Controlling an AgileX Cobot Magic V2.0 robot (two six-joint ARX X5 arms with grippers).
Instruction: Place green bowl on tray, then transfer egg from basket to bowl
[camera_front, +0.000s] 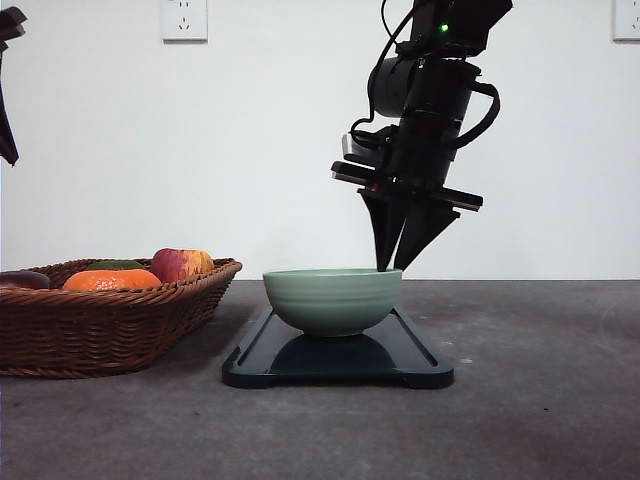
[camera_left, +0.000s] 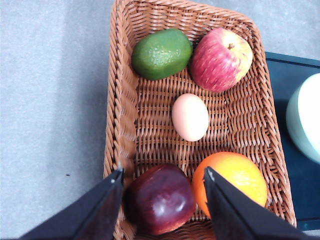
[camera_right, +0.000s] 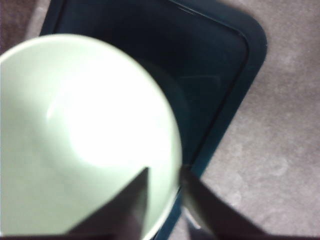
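green bowl (camera_front: 333, 300) on tray (camera_front: 420, 358). right end effector (camera_front: 392, 267) open around bowl rim. left end effector (camera_left: 162, 175) wide open, empty, over egg (camera_left: 190, 117) in basket (camera_left: 122, 115).

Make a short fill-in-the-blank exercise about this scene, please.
1. The green bowl stands on the ____.
2. The egg lies in the ____.
3. The right gripper straddles the bowl's ____.
4. The open left gripper hangs above the ____.

Missing words: tray; basket; rim; basket
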